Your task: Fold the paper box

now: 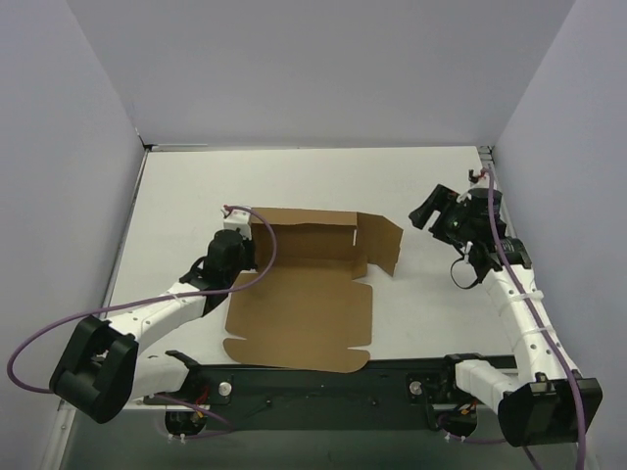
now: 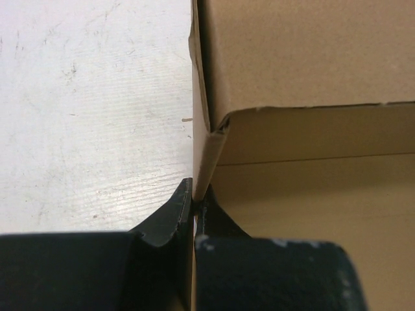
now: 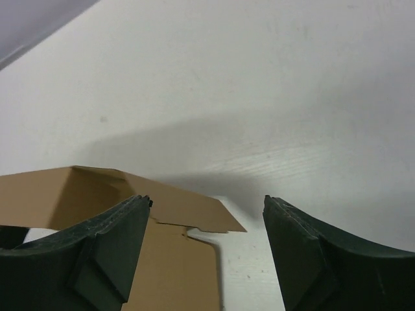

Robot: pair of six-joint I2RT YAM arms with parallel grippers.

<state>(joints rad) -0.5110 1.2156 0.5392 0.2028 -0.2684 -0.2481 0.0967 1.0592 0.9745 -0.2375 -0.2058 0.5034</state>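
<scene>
Black left fingers (image 2: 170,217): pressed shut on the thin left side wall of the plain brown cardboard paper box (image 2: 305,58), one pad outside it and one inside.
Left gripper (image 1: 238,233): at the box's far-left corner, where the side wall meets the upright back wall.
Right gripper (image 3: 207,214): fingers spread wide and holding nothing, raised above the white table (image 1: 431,313) beside the box's right flap (image 1: 384,245).
Box position: mid-table between the arms, with the back wall raised, the right flap leaning outward and the broad front panel flat toward the bases.
Step in hand: probably standing the left wall square.
Doing it well: hinge about the crease rather than pulling, so the sheet doesn't slide. Keep the corner tab inside, then bring the right flap up to match.
</scene>
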